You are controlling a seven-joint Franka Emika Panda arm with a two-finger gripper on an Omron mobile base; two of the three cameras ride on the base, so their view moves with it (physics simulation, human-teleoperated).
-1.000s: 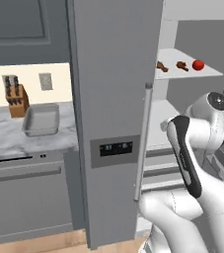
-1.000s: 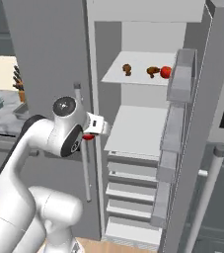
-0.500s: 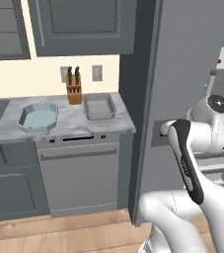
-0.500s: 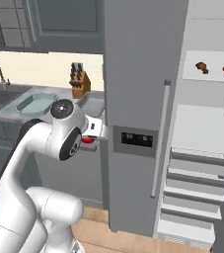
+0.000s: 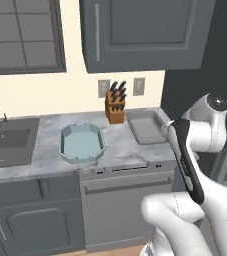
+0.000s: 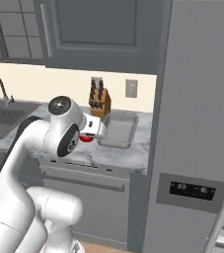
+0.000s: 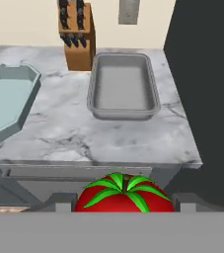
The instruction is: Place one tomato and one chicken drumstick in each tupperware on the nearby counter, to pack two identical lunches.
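Note:
My gripper is shut on a red tomato with a green stalk. It hovers in front of the counter edge. The tomato peeks out red under the hand in the right base view. The plain grey tupperware lies straight ahead on the marbled stone, beside the dark fridge side. Left of it sits the pale blue-green tupperware. Both containers, grey and blue-green, hold nothing. The chicken drumstick is out of view.
A wooden knife block stands against the wall behind the containers. A steel sink with a faucet lies at the counter's left. A dishwasher front sits below the worktop. The tall grey fridge bounds the right side.
The base has driven left, so the views have swung from the open fridge shelves to the counter. The tomato has stayed in my gripper.

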